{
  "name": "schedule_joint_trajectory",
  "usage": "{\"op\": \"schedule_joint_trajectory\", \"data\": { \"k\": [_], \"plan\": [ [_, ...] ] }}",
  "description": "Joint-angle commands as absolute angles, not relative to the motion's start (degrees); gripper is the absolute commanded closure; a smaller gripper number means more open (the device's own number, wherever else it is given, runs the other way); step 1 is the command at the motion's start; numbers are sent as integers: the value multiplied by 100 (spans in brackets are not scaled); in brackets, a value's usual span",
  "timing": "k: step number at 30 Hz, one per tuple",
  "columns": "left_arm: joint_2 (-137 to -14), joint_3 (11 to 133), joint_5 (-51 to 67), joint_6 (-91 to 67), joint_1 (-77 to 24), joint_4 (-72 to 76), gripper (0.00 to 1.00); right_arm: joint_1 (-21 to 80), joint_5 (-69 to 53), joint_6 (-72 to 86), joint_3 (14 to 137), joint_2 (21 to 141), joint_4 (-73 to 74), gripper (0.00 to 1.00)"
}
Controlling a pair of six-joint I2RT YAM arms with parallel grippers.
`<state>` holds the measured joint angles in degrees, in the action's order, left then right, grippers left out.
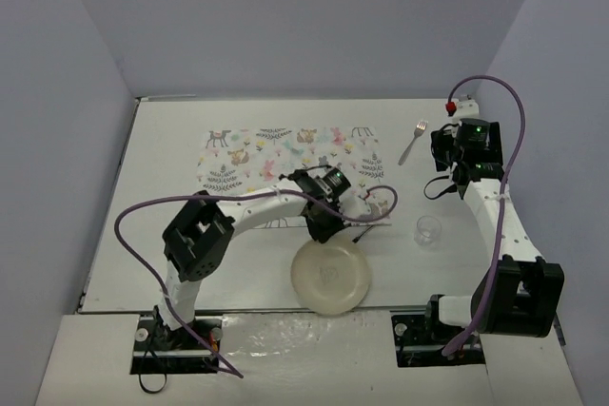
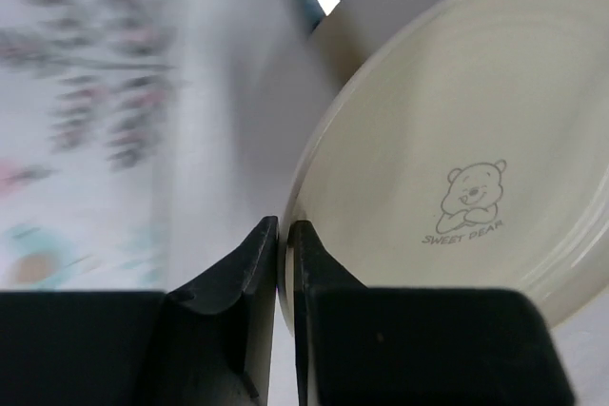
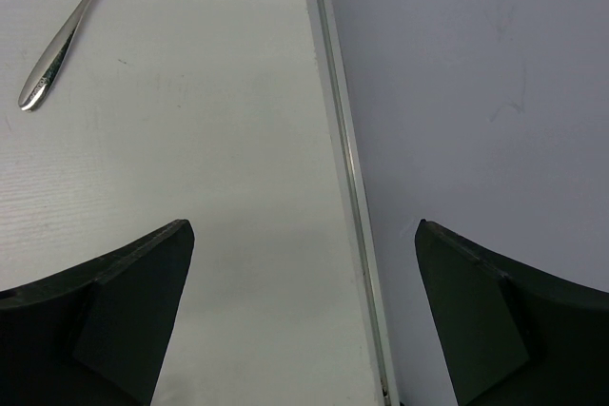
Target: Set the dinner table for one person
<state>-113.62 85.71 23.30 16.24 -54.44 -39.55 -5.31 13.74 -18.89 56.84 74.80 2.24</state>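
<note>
A cream plate (image 1: 330, 276) with a bear print lies near the front of the white dinner table (image 1: 171, 235). In the left wrist view the plate (image 2: 457, 140) fills the right side. My left gripper (image 1: 322, 225) (image 2: 283, 235) is shut on the plate's far rim, one finger on each side of it. The animal-print placemat (image 1: 276, 154) lies just beyond it. A metal fork (image 1: 413, 141) (image 3: 67, 30) lies at the back right. My right gripper (image 1: 455, 145) (image 3: 304, 235) is open and empty, above the table's right edge next to the fork.
A small clear glass (image 1: 428, 229) stands right of the plate. A thin dark utensil (image 1: 366, 226) lies at the placemat's front right edge. Grey walls (image 1: 561, 92) close in the table on three sides.
</note>
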Motion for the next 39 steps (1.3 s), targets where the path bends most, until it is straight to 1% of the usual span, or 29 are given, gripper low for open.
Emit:
{"op": "schedule_joint_trajectory", "data": {
  "k": [1,3,7,11,17,22,28,32,39],
  "plan": [
    [-10260,9565,536,1937,-4346,-3511,100,-589,1541,-1907,5739,7178,-232,0],
    [-10186,10356,321,1848,-3943,-3646,100,-589,1504,-1890,5748,7189,-237,0],
    [-10692,11497,638,1538,-2884,-4142,100,-589,1428,-1829,5740,7226,-221,0],
    [-11181,12034,1001,1184,-2535,-4344,100,-595,1433,-1854,5681,7195,-229,0],
    [-11457,11893,1538,1003,-2393,-4201,100,-616,1442,-1916,5608,7206,-246,0],
    [-11577,11900,1765,789,-2444,-4165,100,-624,1389,-1880,5589,7305,-290,0],
    [-11835,11802,1817,601,-2427,-4117,100,-624,1385,-1866,5537,7362,-293,0],
    [-11901,11457,1904,589,-2255,-3810,100,-624,1399,-1907,5519,7373,-299,0],
    [-12208,11208,1855,614,-2065,-3473,100,-624,1336,-1846,5581,7479,-299,0]
  ]
}}
